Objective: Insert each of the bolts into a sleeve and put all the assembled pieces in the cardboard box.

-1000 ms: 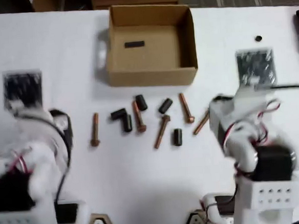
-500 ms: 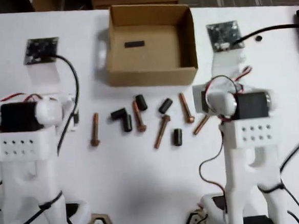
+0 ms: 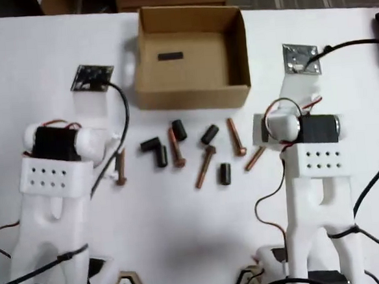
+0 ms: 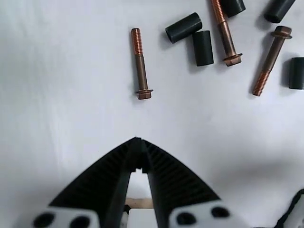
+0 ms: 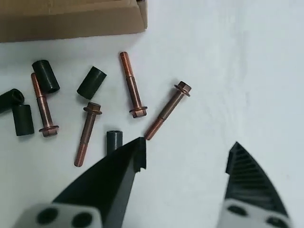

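My left gripper (image 4: 138, 151), pressed together, faces the lone copper-coloured metal bolt (image 4: 141, 61), nine o'clock of the black cylindrical sleeves (image 4: 203, 47); my right gripper (image 5: 186, 154) is spread, ready to grab.

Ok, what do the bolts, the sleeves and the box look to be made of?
The bolts look like metal with a coppery, slightly shiny finish: threaded shanks, flanged heads. The sleeves are matte black, probably plastic or rubber; no glint to decide. The box is plain brown cardboard, matte.
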Controlling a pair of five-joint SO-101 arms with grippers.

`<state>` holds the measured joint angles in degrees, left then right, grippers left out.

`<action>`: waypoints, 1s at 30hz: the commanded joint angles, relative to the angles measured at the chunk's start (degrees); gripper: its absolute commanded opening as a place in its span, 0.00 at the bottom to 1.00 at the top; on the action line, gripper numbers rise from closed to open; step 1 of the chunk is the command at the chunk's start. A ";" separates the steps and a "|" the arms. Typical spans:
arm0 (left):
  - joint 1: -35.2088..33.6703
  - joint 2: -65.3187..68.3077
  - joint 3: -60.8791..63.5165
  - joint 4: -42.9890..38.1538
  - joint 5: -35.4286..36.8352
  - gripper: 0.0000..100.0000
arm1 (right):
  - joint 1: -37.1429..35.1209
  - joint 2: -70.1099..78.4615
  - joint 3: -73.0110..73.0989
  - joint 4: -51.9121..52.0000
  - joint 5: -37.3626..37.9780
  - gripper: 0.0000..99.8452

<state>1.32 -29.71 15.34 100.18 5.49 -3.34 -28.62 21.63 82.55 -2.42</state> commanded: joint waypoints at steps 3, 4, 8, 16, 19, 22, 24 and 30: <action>0.35 0.00 1.89 -0.09 0.44 0.08 | -8.66 0.22 -0.26 -3.03 -0.44 0.30; 0.26 -0.26 2.42 0.09 0.44 0.12 | -9.80 0.22 -0.26 -4.00 -0.44 0.30; -2.73 -0.44 3.21 0.09 0.53 0.31 | -12.26 3.03 -0.35 -6.20 -0.44 0.30; -7.21 0.00 3.30 -0.09 0.62 0.37 | -12.00 12.53 -2.73 -6.64 -0.79 0.30; -7.21 0.00 2.77 -0.35 0.62 0.37 | -12.00 12.79 -4.75 -6.73 -0.62 0.30; -5.98 0.09 2.77 -0.97 0.62 0.37 | -12.00 12.79 -5.80 -6.64 -0.79 0.30; -5.19 0.00 2.77 -1.32 0.53 0.37 | -12.44 12.88 -5.63 -6.46 -0.79 0.30; -5.27 0.00 3.65 -1.58 0.53 0.37 | -18.15 12.97 -2.46 -4.00 -0.97 0.30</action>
<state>-4.57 -29.71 19.30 99.30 5.58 -19.25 -15.69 18.64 77.98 -2.86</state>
